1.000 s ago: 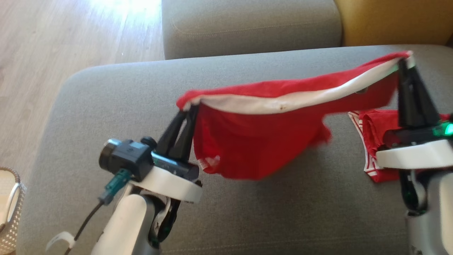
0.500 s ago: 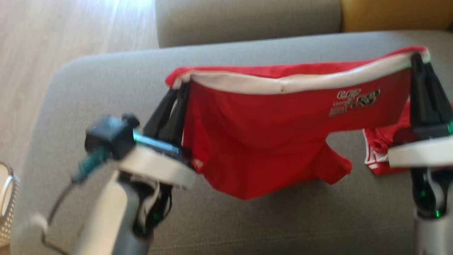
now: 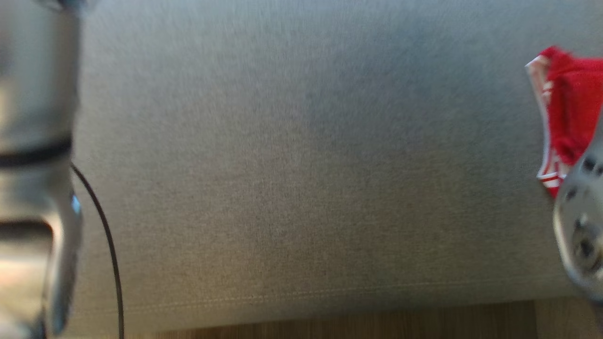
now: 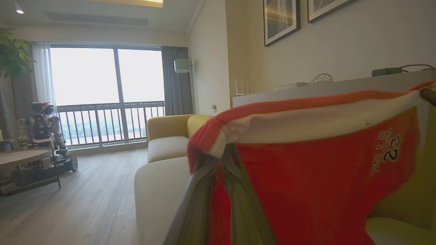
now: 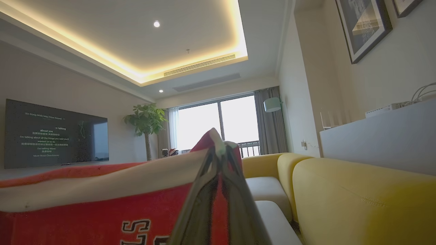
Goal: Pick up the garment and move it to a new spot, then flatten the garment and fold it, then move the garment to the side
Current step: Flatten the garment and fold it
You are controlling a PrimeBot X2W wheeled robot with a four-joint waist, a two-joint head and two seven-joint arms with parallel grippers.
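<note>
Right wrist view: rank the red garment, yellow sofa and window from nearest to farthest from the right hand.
1. The red garment, pinched in the right hand and spreading left.
2. The yellow sofa, on the right, just beyond.
3. The window, at the room's far end, straight ahead.

The left tool [image 4: 225, 149] was closed, its two dark fingers pressed together and pinching the white-banded edge of the garment [image 4: 306, 190] at their tips. In its wrist view the fingers rose from the bottom edge and narrowed to a point. The right tool [image 5: 218, 149] was closed in the same way, its fingers meeting over that band. In the head view the pale left forearm [image 3: 37, 117] stood blurred along the left edge. A grey joint of the right arm [image 3: 582, 226] showed at the lower right, also blurred.
</note>
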